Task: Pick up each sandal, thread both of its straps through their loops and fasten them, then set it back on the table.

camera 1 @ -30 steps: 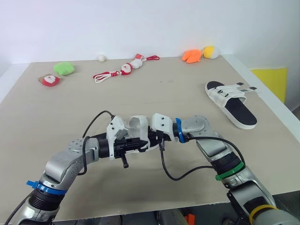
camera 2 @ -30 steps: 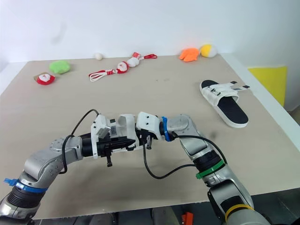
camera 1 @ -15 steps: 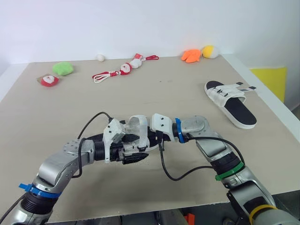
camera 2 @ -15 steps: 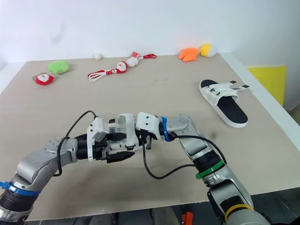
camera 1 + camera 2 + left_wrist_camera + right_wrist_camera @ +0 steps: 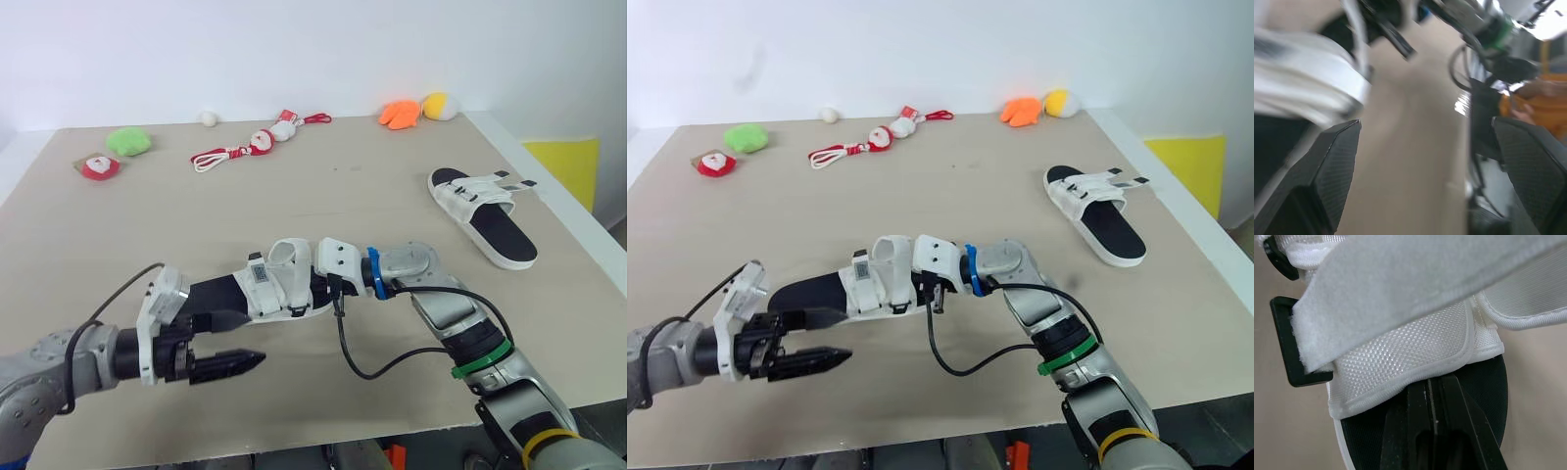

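Observation:
A white-strapped sandal with a black sole [image 5: 269, 289] lies on the table's near middle. My right gripper [image 5: 312, 294] is shut on nothing, its tips tucked under the strap; in the right wrist view the black fingers [image 5: 1432, 396] are pinched together under the white webbing, beside a black loop [image 5: 1283, 342]. My left gripper [image 5: 230, 341] is open at the near left, a short way off the sandal's sole, and holds nothing. Its two fingertips [image 5: 1332, 161] stand wide apart in the left wrist view. The second sandal [image 5: 485, 211] lies flat at the right of the table.
Small toys line the far edge: a green plush [image 5: 130, 143], a red-and-white one [image 5: 101, 167], a red cord with figures [image 5: 255, 147], an orange one [image 5: 400, 116] and a yellow one [image 5: 439, 106]. A black cable [image 5: 362, 364] loops under my right arm.
My left gripper was shut at the sandal's strap; it has opened, let go and drawn back toward the near left. The right gripper has kept the sandal in place.

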Available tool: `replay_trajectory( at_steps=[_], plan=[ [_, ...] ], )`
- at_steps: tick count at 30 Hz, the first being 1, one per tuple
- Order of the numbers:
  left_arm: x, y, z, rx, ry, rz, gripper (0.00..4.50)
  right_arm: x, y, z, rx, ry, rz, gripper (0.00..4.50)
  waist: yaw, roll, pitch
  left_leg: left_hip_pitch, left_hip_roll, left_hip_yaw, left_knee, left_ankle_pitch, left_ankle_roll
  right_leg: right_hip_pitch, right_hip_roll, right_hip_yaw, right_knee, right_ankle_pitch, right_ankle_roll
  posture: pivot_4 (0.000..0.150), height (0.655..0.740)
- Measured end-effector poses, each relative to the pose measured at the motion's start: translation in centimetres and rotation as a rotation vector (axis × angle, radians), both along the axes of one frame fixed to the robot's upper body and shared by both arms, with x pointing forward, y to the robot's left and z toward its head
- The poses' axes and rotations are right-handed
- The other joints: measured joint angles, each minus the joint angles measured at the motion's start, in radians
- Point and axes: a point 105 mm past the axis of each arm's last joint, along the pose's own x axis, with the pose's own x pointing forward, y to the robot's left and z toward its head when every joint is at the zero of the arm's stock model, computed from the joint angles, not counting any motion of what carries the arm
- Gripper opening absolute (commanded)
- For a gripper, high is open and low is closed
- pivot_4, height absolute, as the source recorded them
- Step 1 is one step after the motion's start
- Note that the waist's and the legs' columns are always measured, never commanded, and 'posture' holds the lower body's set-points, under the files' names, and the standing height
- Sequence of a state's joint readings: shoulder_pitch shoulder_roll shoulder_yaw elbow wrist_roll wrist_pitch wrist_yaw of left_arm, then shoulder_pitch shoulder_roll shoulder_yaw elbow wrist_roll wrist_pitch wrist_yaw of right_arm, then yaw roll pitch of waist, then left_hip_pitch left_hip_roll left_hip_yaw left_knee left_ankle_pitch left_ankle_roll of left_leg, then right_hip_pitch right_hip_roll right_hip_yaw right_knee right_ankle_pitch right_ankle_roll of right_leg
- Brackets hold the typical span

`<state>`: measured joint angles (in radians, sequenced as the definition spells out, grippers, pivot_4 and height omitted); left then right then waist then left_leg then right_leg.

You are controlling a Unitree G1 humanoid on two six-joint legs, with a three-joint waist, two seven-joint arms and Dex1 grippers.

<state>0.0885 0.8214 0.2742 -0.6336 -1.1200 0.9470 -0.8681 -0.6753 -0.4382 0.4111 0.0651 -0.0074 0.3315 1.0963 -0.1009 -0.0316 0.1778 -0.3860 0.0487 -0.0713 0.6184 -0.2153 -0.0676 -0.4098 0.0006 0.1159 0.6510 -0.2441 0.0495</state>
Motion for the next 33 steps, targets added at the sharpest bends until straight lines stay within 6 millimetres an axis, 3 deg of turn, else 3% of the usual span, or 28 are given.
replay_trajectory(
  at_steps=[3,9,12,17,23,33],
  plan=[
    [0.0,-0.2,-1.3,0.048,0.011,0.028,4.43,0.0,0.0,0.0,0.0,0.001,-0.003,0.0,0.0,0.0,0.0,0.0,0.0,0.0,0.0,0.0,0.0,0.0,0.0,0.0,0.0,0.0,0.0,0.15,0.74],
    [2.4,-2.6,-6.0,0.081,-0.016,0.163,4.43,0.0,0.0,0.0,0.002,0.003,-0.001,0.0,0.0,0.0,0.0,0.0,0.0,0.001,0.0,0.0,0.0,0.0,0.0,0.001,-0.001,0.0,-0.001,0.15,0.74],
    [3.1,-4.0,-6.0,0.043,-0.054,0.181,4.43,0.0,0.1,-0.1,0.002,0.005,-0.004,0.0,0.0,-0.001,0.0,0.0,0.0,0.001,0.0,0.0,0.0,0.0,0.0,0.0,-0.001,0.001,0.0,0.15,0.74],
    [3.4,-4.8,-5.4,-0.031,-0.052,0.191,4.43,0.0,0.0,0.0,-0.001,0.005,-0.007,0.0,0.001,-0.001,0.0,0.0,0.0,0.001,0.0,0.0,0.0,0.001,0.0,0.0,-0.001,0.001,0.001,0.15,0.74],
    [3.6,-4.6,-4.4,-0.106,-0.028,0.206,4.43,0.0,0.0,0.0,-0.001,0.008,-0.008,0.0,0.001,-0.001,0.0,0.0,0.0,0.001,0.001,0.0,0.0,0.001,0.0,0.0,-0.001,0.002,0.003,0.15,0.74],
    [4.2,-5.1,-4.2,-0.076,-0.03,0.187,4.43,0.0,-0.1,-0.1,-0.002,0.009,-0.014,0.0,0.003,-0.001,0.0,0.0,0.0,0.001,0.002,0.0,0.0,0.001,0.0,0.0,-0.001,0.002,0.003,0.15,0.74]
  ],
)
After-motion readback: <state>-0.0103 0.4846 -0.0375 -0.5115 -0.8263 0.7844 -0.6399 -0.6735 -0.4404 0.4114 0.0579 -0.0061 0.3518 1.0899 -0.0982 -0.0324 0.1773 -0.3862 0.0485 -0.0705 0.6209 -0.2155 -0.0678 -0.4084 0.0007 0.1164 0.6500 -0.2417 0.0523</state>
